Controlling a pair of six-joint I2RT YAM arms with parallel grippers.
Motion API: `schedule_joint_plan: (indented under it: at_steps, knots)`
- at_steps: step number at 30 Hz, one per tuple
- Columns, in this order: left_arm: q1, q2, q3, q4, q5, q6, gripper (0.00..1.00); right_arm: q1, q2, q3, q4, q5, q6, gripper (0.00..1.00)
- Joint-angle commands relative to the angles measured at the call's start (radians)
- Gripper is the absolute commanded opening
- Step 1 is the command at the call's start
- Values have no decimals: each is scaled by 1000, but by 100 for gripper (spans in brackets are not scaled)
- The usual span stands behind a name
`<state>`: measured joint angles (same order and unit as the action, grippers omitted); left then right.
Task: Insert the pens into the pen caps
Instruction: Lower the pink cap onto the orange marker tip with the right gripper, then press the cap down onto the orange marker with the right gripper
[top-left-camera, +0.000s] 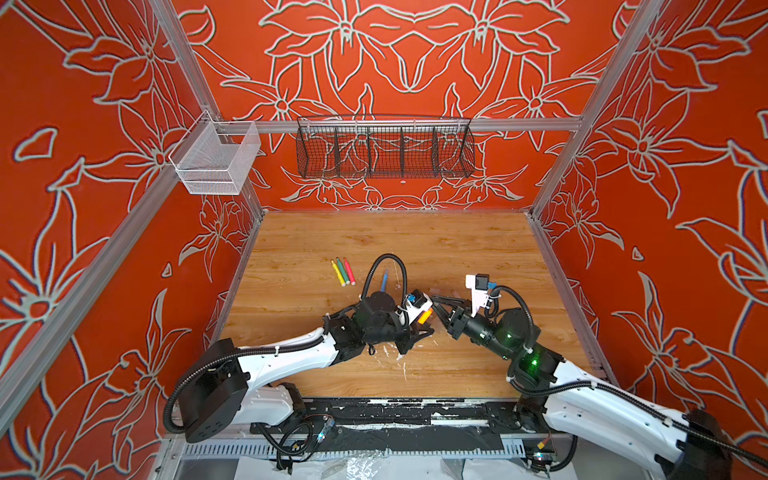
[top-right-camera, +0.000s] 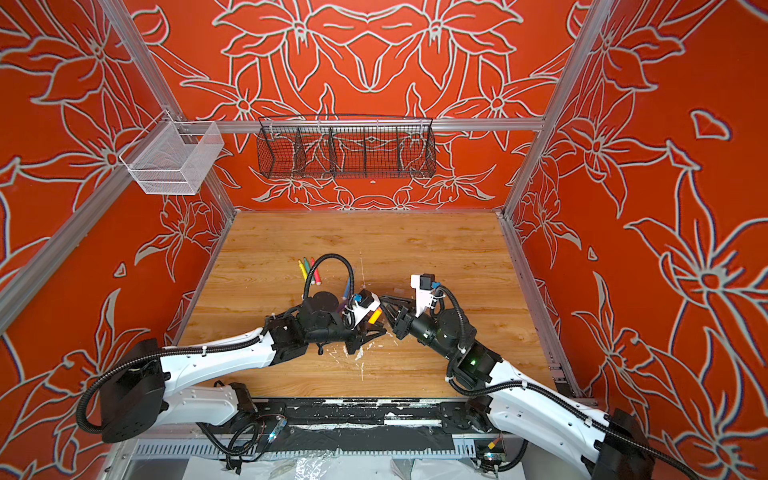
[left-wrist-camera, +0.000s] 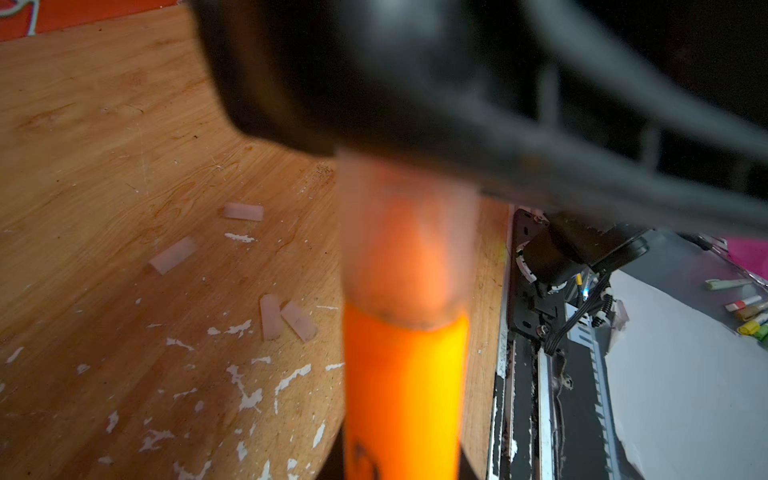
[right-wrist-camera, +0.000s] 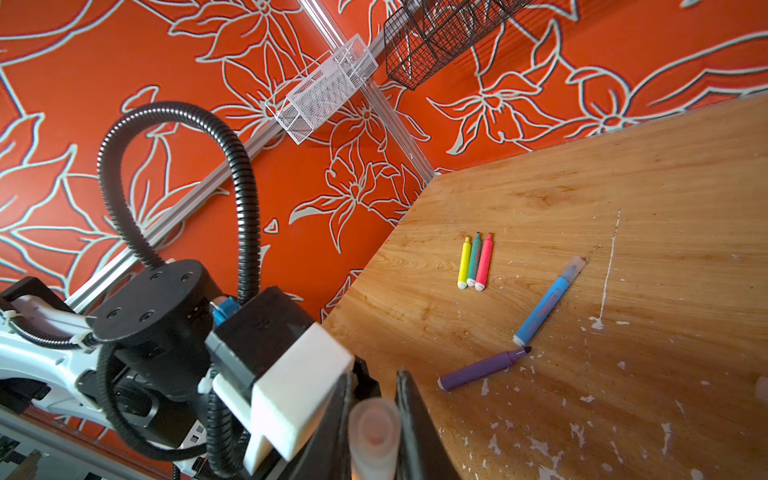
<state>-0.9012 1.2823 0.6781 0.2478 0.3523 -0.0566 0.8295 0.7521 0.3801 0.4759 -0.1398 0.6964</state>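
Orange pen (left-wrist-camera: 403, 382) in left pincer (top-left-camera: 419, 326) wears clear cap (left-wrist-camera: 405, 232) pinched by right pincer (right-wrist-camera: 373, 401).

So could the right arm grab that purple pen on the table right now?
Probably not yet: the right gripper is shut on a clear cap, so its jaws are taken. The purple pen itself lies uncovered nearby.

Far tabletop (top-left-camera: 415, 237) open, three pens (top-left-camera: 343, 272) left of centre — loose caps (left-wrist-camera: 270, 316) littering the wood
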Motion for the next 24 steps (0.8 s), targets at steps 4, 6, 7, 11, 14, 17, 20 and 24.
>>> schedule_joint_plan:
  at_steps: [4,6,7,11,14,17,20,24]
  knots:
    - [-19,1,8,30,21,36,0,2,2,21,-5,-8,-3,11]
    - [-19,3,6,51,-8,31,0,1,13,20,11,-25,-8,5]
    - [-19,11,7,74,-44,17,0,2,28,21,21,-34,-6,2]
    - [-19,49,105,64,-167,7,0,3,106,41,56,-88,-2,0]
    - [-14,76,206,39,-284,4,0,4,157,43,89,-110,9,0]
    - [6,96,302,36,-288,0,0,10,188,46,105,-120,12,0]
    - [24,104,408,2,-243,-28,0,19,214,54,112,-126,7,0]
    - [28,95,512,-25,-250,-3,0,25,266,59,146,-153,21,0]
